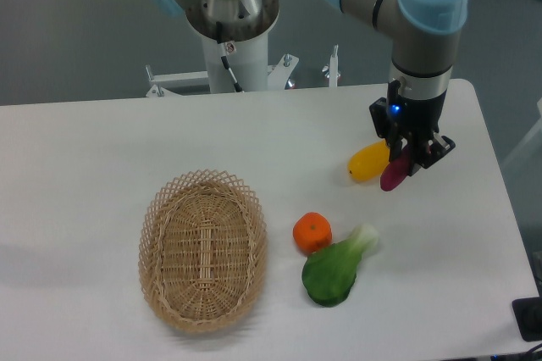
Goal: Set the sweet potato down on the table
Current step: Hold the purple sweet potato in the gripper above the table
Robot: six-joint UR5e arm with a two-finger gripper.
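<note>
The sweet potato [392,173] is a slim purple-magenta oblong, tilted, at the right side of the white table [102,158]. My gripper [408,158] is right over it with its fingers around the upper end; the lower end sticks out below and to the left. I cannot tell whether the sweet potato rests on the table or hangs above it. The grip looks closed on it.
A plump yellow fruit [368,162] lies on the table, below and to the left of the sweet potato. An orange [312,232] and a green leafy vegetable [334,269] lie nearer the front. An empty oval wicker basket [203,247] stands at the front left. The table's right edge is close.
</note>
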